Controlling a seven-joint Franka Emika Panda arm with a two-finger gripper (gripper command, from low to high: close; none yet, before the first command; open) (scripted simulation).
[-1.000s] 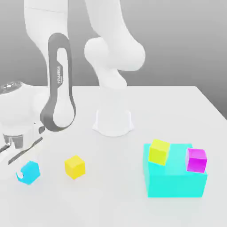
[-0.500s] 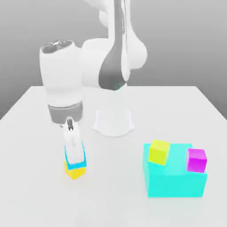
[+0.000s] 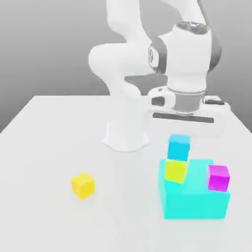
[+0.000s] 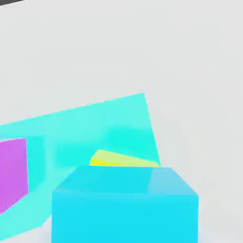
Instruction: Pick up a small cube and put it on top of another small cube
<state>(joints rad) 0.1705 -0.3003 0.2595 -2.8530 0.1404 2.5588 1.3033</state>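
Placement stage. Small sky-blue cube (image 3: 178,146) sits on small lime yellow-green cube (image 3: 175,171), atop large turquoise block (image 3: 197,199). Gripper (image 3: 183,129) directly above; finger state: cannot tell. Advice: retreat straight up, avoid nudging stack.

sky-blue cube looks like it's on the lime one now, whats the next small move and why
Probably lift the gripper straight up, clear of the stack. The small sky-blue cube already sits on the small lime yellow-green cube, which rests on the large turquoise block. A sideways move could knock the top cube off.
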